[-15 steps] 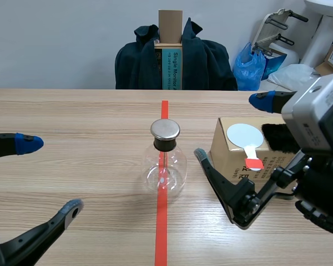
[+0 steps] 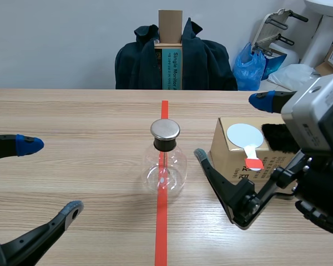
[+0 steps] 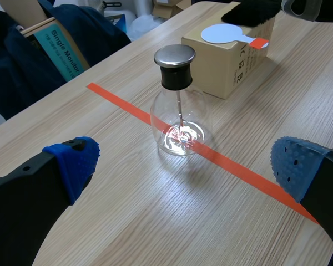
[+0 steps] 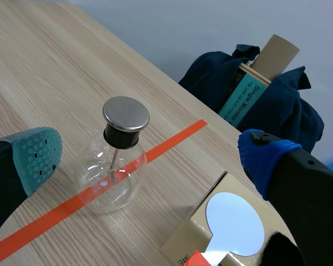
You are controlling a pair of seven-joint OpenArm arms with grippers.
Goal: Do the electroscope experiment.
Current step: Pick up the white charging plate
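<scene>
Left gripper point(image 2: 50, 177) is released, fingers wide apart w/ nothing btw them; it hangs low over the table point(image 2: 72, 111), at approx 8 o'clock from the glass flask point(image 2: 165, 166) and well apart from it. The flask stands upright at the table's middle, on the orange tape line point(image 2: 161, 233), w/ a flat metal cap point(image 2: 165, 129) on a black neck and a thin rod going down inside. At 3 o'clock from the flask, near but not touching, is a cardboard box point(image 2: 225, 152). On its top lie a white disc point(image 2: 244, 134) w/ a small orange-red handle and, at 3 o'clock from the disc, a black furry piece point(image 2: 278, 138). Right gripper point(image 2: 231, 127) is released too and holds nothing: one finger is btw flask and box, the other past the box's far side. At 12 o'clock, behind the table, a dark jacket point(image 2: 139, 64) hangs on a chair
</scene>
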